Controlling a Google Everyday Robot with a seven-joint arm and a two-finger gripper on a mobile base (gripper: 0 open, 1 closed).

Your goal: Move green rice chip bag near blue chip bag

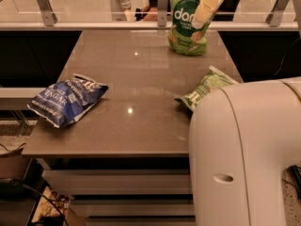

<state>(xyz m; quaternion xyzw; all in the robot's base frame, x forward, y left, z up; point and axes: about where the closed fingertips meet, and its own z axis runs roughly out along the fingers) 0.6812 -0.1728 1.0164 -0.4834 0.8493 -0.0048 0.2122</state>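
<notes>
Overlapping glossy upright green rice chip bag: cream jaws, not gripping. Nearer, flat light-green bag; far left, crinkled blue chip bag on smooth worktop.

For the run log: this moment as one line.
gripper at upright green rice chip bag, far edge | blue chip bag front left, apart | light green bag right
</notes>
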